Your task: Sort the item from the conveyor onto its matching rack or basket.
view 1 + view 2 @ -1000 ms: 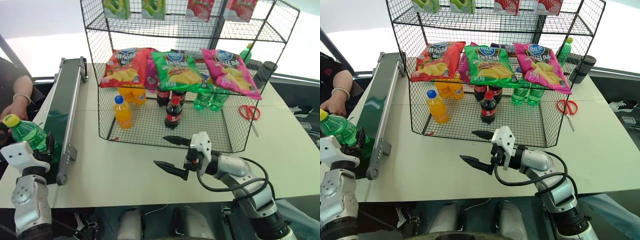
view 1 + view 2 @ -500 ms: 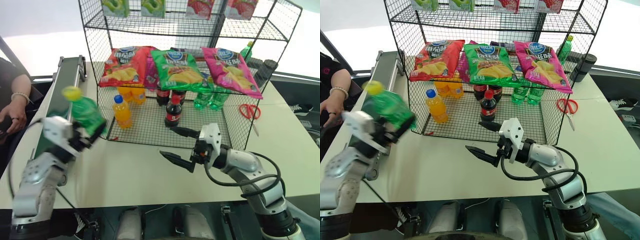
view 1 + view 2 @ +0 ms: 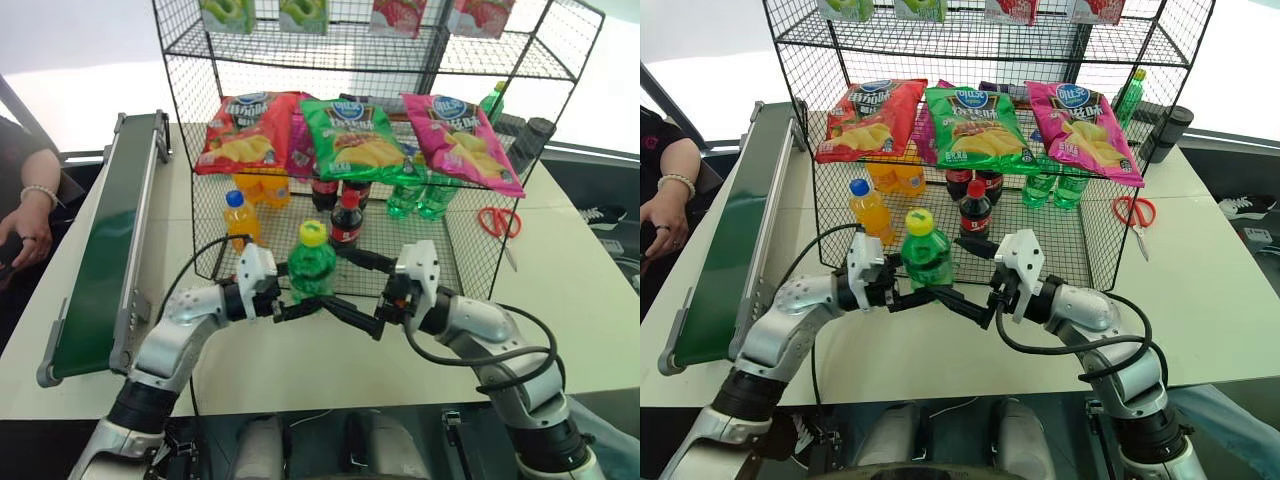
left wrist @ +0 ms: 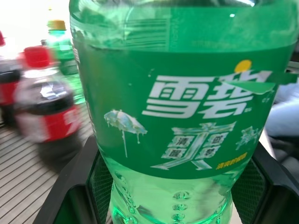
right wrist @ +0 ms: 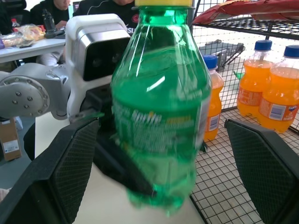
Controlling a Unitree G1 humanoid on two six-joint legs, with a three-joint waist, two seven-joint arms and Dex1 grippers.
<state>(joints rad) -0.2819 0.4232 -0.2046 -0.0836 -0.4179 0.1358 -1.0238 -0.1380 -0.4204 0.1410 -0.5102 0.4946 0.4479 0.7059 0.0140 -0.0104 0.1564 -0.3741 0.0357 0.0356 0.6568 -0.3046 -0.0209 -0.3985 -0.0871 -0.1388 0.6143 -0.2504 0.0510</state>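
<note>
Left eye view: green bottle (image 3: pixel 311 268) held upright in left claw (image 3: pixel 285 305) before the rack (image 3: pixel 190 120), between wide-spread right claw (image 3: pixel 358 290) fingers; handover judged underway, right claw closure needed next.

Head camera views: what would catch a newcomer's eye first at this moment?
The green soda bottle with its yellow cap, held upright in mid-scene over the table in front of the black wire rack, the left gripper shut on its lower body. The right gripper faces it with fingers spread wide on either side. Behind, three bright chip bags lie across the rack's middle shelf, and the dark green conveyor runs along the table's left edge.
</note>
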